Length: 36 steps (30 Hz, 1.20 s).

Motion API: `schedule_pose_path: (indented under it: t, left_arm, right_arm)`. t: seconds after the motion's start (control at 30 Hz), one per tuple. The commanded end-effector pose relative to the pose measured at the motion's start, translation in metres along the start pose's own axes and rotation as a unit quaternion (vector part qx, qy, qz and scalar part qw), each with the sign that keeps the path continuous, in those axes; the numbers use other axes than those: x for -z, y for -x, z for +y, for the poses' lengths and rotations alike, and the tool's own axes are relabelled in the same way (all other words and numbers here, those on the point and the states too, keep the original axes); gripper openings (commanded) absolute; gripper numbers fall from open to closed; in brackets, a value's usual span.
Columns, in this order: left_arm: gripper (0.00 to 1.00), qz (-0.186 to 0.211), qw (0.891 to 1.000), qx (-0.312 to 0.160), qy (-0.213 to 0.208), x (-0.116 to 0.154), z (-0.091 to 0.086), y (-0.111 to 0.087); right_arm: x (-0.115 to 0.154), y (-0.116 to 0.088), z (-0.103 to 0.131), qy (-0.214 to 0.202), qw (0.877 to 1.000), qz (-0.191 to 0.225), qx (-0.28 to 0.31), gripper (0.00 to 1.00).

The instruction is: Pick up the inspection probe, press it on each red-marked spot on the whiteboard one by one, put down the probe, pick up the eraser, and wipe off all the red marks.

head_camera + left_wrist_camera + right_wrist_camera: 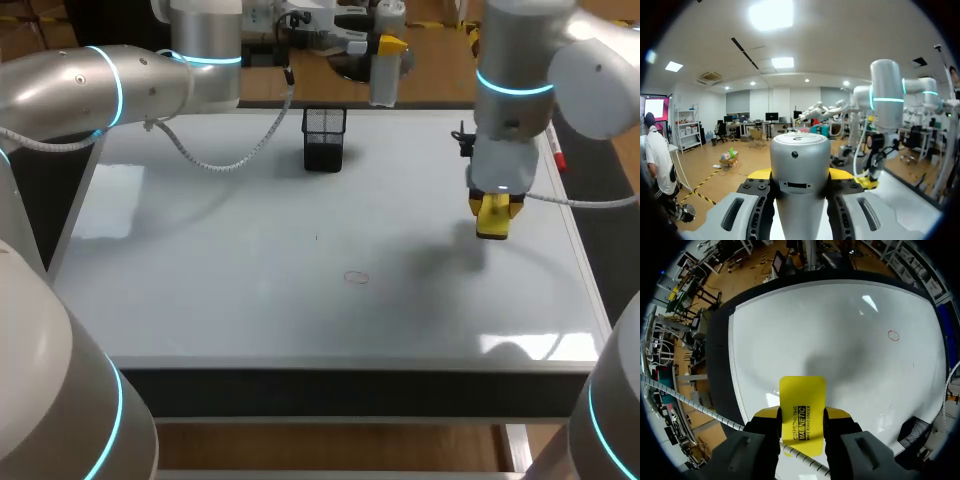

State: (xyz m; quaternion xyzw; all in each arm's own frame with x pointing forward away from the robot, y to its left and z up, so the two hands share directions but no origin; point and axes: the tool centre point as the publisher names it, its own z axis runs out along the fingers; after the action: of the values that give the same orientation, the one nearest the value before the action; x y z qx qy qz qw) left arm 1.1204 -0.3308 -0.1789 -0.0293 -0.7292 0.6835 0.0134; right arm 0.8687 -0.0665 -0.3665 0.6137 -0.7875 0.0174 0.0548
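Starting with the head view: right gripper (493, 215), on the arm entering from the right, hangs over the right part of the whiteboard (250, 300). Fingers pinch the eraser (492, 228), a yellow block whose long axis points down at the board; whether it touches the surface, cannot tell. Red mark (356, 277), a small thin oval outline, lies near mid-board, well apart from the eraser. Left gripper (388, 48) is at the far edge, holding the inspection probe (384, 85), just beside the black mesh holder (324, 137).

Left wrist view: inspection probe (800, 160) is a grey metal cylinder with a flat round end cap. Long axis stands upright across the fingers. Left gripper (800, 175) is clamped on it, yellow tips showing on either side.

Right wrist view: eraser (802, 400) is a flat yellow rectangle with rounded corners and black print, long axis in line with the fingers. Right gripper (801, 415) pinches its two long edges. Red mark (893, 335) lies ahead and to one side on the whiteboard (840, 340).
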Motion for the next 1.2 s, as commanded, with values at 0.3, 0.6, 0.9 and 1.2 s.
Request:
schedule_pose_path:
  t: [0.3, 0.6, 0.9, 1.2]
  left_arm:
    - [0.0, 0.001, 1.0, 0.0, 0.001, 0.0, -0.002, 0.001]
    - [0.0, 0.001, 1.0, 0.0, 0.001, 0.0, -0.002, 0.001]
    - [0.0, 0.001, 1.0, 0.0, 0.001, 0.0, -0.002, 0.001]
    - [0.0, 0.001, 1.0, 0.0, 0.001, 0.0, -0.002, 0.001]
  right_arm:
    - [-0.014, -0.043, 0.001, 0.01, 0.999, -0.03, -0.008, 0.0]
    - [-0.014, -0.045, 0.002, 0.011, 0.999, -0.038, -0.008, 0.0]
    - [-0.014, -0.045, 0.002, 0.011, 0.999, -0.038, -0.008, 0.0]
    - [-0.014, -0.045, 0.002, 0.011, 0.999, -0.038, -0.008, 0.0]
